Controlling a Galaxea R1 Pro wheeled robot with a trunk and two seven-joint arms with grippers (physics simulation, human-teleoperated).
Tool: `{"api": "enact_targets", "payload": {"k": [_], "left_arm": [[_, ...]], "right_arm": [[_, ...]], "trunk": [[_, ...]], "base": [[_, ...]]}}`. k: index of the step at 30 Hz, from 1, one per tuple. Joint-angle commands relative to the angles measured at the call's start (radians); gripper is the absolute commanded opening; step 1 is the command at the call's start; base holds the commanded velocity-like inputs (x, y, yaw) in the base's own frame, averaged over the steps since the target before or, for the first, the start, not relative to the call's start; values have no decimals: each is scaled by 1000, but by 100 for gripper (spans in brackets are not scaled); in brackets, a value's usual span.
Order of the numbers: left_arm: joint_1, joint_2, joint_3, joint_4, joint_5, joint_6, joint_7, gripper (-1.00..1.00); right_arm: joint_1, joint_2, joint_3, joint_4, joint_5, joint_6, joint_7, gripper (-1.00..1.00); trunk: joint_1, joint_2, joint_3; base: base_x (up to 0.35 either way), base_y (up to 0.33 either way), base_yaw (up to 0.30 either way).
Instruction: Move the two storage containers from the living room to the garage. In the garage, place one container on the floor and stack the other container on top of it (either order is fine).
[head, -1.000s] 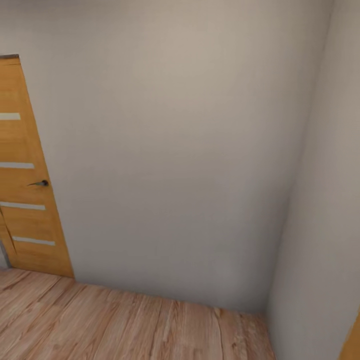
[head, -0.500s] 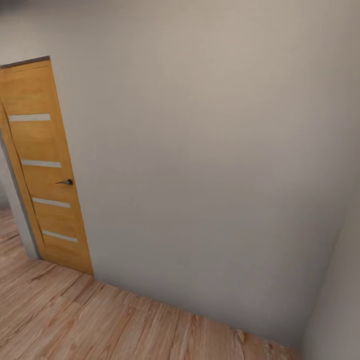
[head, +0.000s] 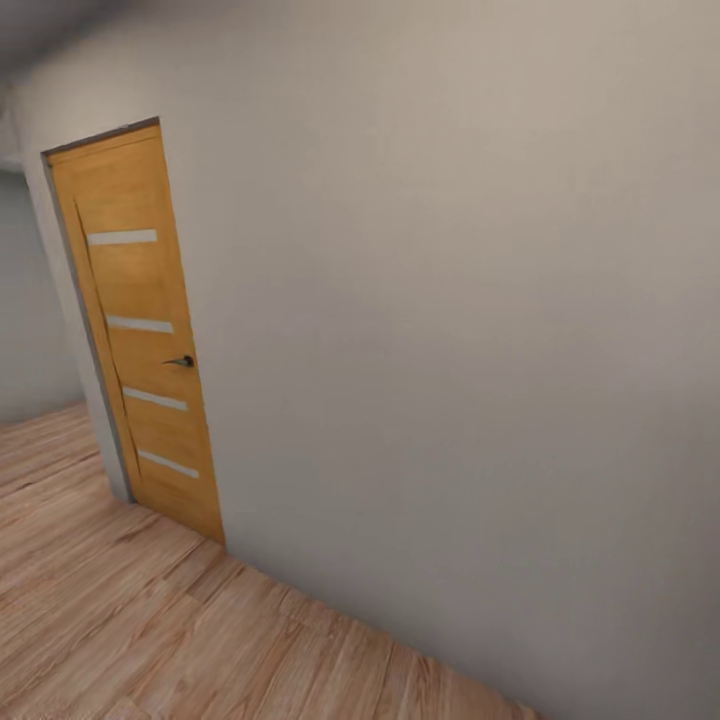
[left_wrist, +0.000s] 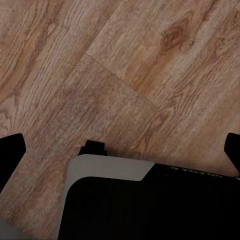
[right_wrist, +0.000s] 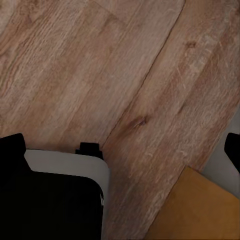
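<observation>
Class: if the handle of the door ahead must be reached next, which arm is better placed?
Left, probably: the door and its handle lie at the head view's left, that arm's side. Left gripper and right gripper both hang open over the wood floor, so neither leads otherwise.

Wall (head: 450, 330): plain pale grey-beige, no pattern, shading darker toward its lower part.
Door (head: 140, 330): honey-orange wood with faint grain, crossed by four narrow pale grey-white horizontal stripes.
Door handle (head: 181, 361): dark, near black.
Door frame (head: 85, 330): thin grey edging.
Plank floor (head: 120, 620): light warm brown wood with darker streaky grain; in the left wrist view (left_wrist: 120, 75) it shows long plank seams and a dark brown knot.
Robot base (left_wrist: 150, 205): black with a light grey rim.
Left hand fingertips (left_wrist: 11, 150): black.
Right hand fingertips (right_wrist: 12, 145): black.
Panel below the right hand (right_wrist: 200, 210): flat orange-tan.
</observation>
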Motion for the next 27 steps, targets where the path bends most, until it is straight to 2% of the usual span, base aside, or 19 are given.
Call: {"api": "enact_targets", "payload": {"k": [1,6,27], "left_arm": [[-1,0,-1,1,6,-3,-1,100],[-1,0,-1,1,6,-3,-1,100],[-1,-1,4,1,10,-2,1,100]], "right_arm": [[-1,0,-5,3,10,-5,-4,100],[-1,0,-5,3,11,-5,-4,100],[-1,-2,-6,4,2,-7,9,100]], "trunk": [[1,-1,-1],[1,-1,-1],[1,-1,-1]], "base": [[167,0,273],[99,0,280],[2,0,297]]}}
